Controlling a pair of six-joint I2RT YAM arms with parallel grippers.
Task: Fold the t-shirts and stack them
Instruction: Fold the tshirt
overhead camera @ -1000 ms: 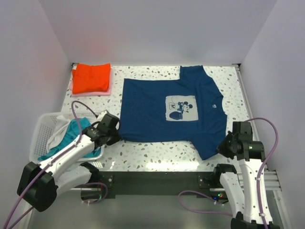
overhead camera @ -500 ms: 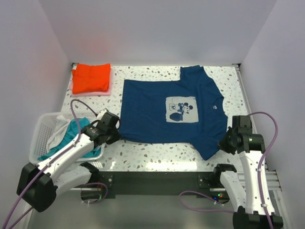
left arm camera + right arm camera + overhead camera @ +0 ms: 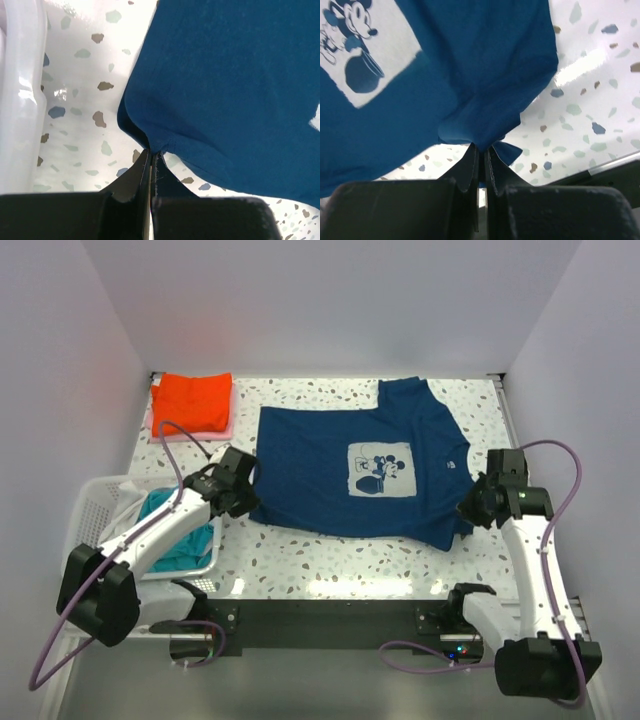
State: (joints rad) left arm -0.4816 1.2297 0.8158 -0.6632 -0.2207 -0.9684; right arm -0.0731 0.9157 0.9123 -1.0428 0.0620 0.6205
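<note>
Fingers (image 3: 131, 180) of my left gripper (image 3: 151, 156) pinch the near left corner of the navy t-shirt (image 3: 300, 470). My right gripper (image 3: 481, 150) pinches its near right corner. The shirt spreads out beyond both.

Overhead, two wrist close-ups; shared t-shirt (image 3: 310, 475)
</note>
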